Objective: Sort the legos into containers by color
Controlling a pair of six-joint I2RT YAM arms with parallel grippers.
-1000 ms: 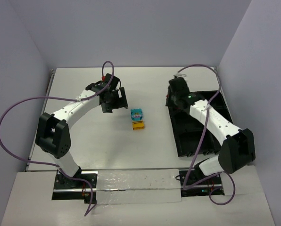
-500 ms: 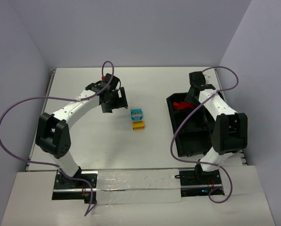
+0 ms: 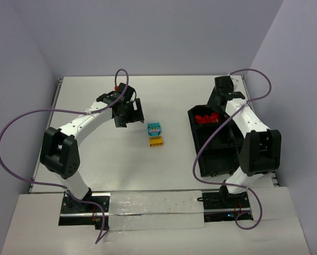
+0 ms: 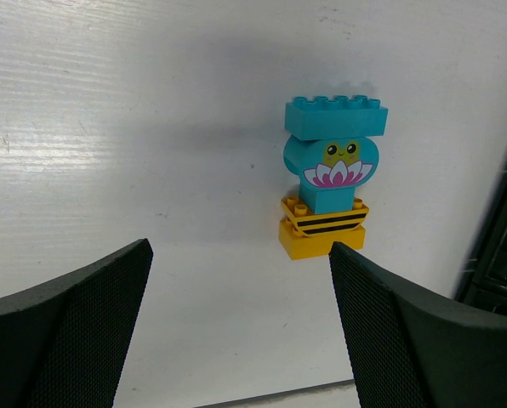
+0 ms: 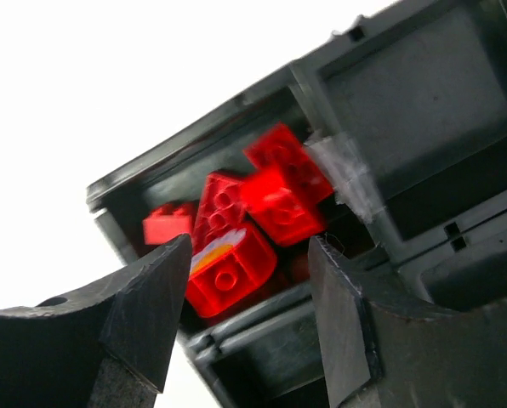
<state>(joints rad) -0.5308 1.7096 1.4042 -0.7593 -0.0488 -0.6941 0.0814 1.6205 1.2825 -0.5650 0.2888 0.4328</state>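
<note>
Left gripper [image 4: 238, 246] spread, empty, before cyan plastic bricks [image 4: 330, 144] abutting a yellow striped brick [image 4: 321, 234]; right gripper [image 5: 249, 242] spread, empty, over red plastic bricks [image 5: 270, 195] in black plastic tray [image 5: 390, 85].

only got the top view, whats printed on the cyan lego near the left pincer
observer: the left wrist view shows a frog face over a pink-white flower on the rounded cyan piece.
operator: yellow one plain?
observer: no, the yellow brick has black stripes.
operator: right pincer holding anything?
observer: no, the right pincer is open and empty, aimed at the red legos in a tray bin.
</note>
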